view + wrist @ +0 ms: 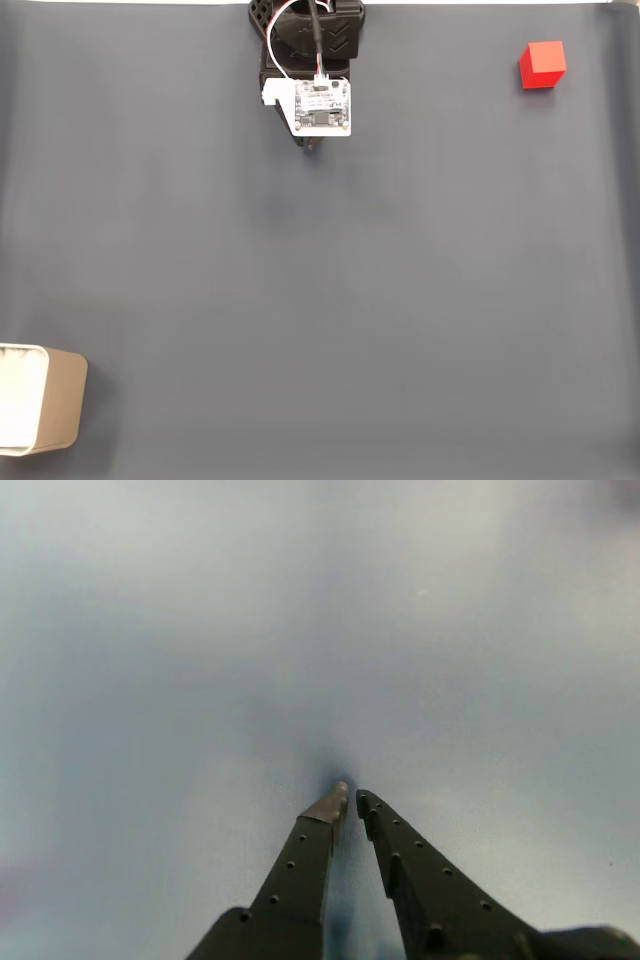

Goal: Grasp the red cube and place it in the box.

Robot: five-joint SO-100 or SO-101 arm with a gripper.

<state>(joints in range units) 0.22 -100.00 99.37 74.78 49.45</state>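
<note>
The counter point(320, 300) is broad: the box point(40, 410) sits at its lower-left corner, the red cube point(543, 64) at the upper-right (far apart). The end effector point(350, 796), nearly closed and empty, risks knocking the cube away unless opened first

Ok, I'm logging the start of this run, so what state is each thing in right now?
red cube: resting on the grey mat at the upper right of the fixed view, not held.
box: upright at the lower left edge, open-topped, no cube visible inside.
gripper: jaws nearly closed, nothing between them, close above the mat in the wrist view.
</note>
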